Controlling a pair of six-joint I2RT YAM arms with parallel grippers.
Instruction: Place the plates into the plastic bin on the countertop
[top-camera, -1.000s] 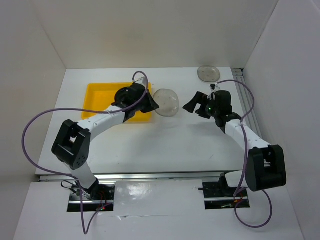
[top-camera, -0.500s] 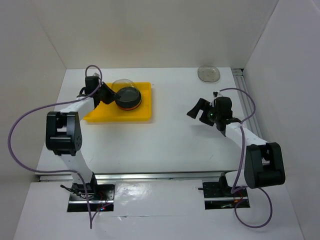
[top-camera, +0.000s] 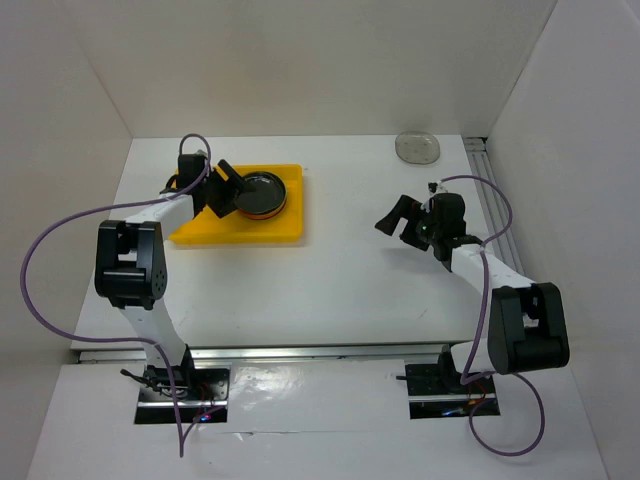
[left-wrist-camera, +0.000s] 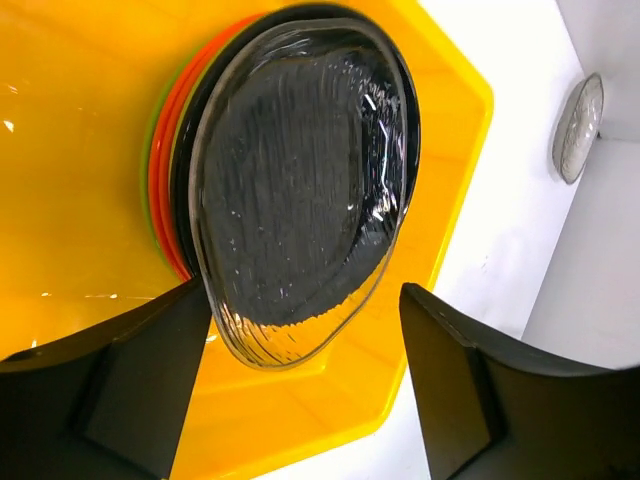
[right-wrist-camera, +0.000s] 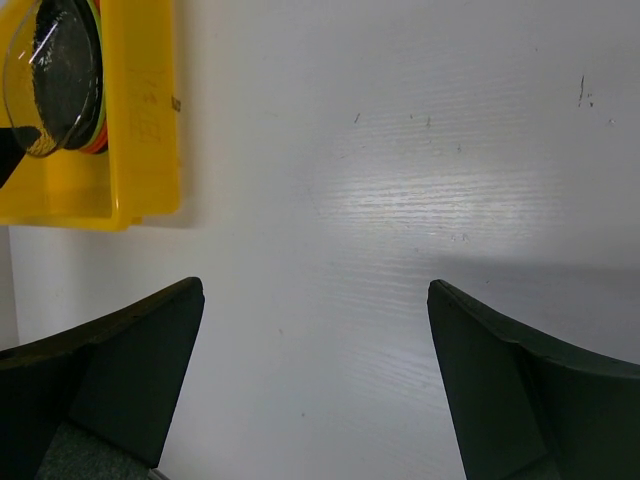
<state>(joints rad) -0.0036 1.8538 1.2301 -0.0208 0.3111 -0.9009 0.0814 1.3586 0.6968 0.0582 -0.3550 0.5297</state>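
Evidently the setting-down step is at its end on the left. The left gripper (top-camera: 228, 190) sits over the yellow bin (top-camera: 280, 236) in the upper left of the overhead view. Its jaws are spread wide on either side of a see-through plate (left-wrist-camera: 300, 200), pinching nothing. That plate lies on top of the stack (top-camera: 262, 192) of black, orange and green ones inside the bin. The right gripper (top-camera: 398, 226) hangs at centre right over bare countertop (top-camera: 340, 280), also wide open and empty. A lone plate (top-camera: 417, 147) waits by the back wall at upper right, well apart from the bin. To my eye the next move is a reach for it, most handily by the right arm, and its shallow rim will call for a careful low pinch.
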